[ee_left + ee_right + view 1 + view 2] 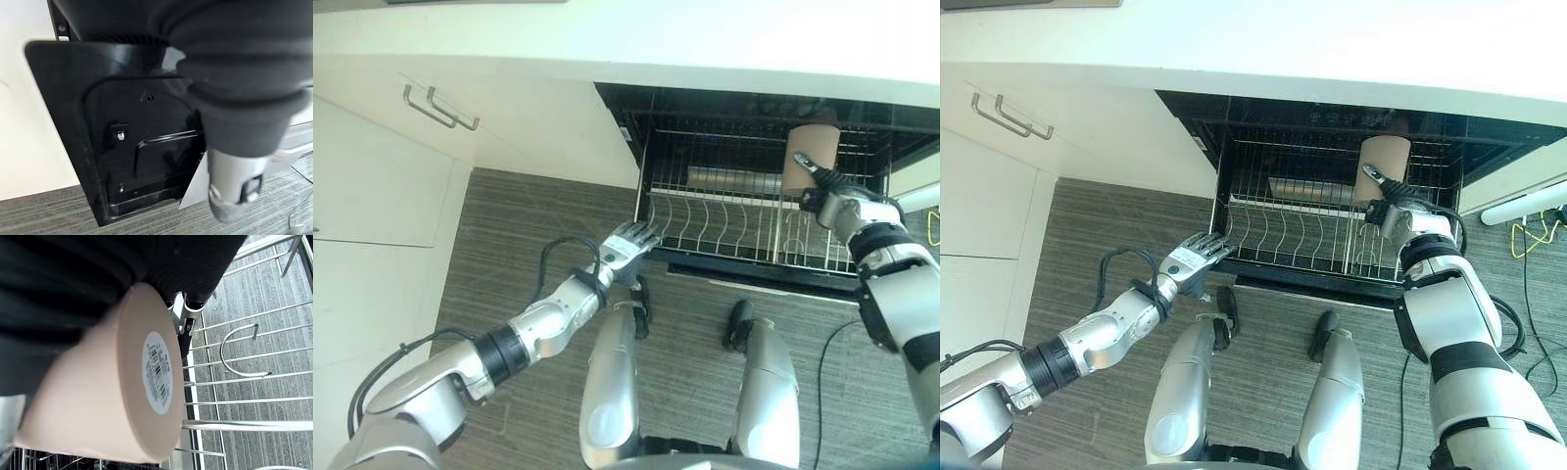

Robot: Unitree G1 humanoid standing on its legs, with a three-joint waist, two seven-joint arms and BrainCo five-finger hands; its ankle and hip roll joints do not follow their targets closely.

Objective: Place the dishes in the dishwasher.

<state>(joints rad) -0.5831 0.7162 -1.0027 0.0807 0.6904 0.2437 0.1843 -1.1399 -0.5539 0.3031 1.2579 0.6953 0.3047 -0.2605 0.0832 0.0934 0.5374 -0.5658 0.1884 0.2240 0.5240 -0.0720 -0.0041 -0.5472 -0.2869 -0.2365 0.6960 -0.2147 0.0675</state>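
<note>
Right hand (pixel 1393 208) is gripping the cup (pixel 1383 164) over the rack's (pixel 1283 230) right end; left hand (pixel 1191 260) is hanging open by its left corner.

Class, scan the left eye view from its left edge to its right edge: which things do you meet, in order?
Cabinet handles → left hand → metal strip beneath the rack → beige cup in the right hand.

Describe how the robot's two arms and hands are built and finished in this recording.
Both arms are silver-grey metal segments with black bands at the joints. The left hand has silver fingers and a silver back, with a small green spot on it. The right hand has dark ribbed fingers with silver tips.
</note>
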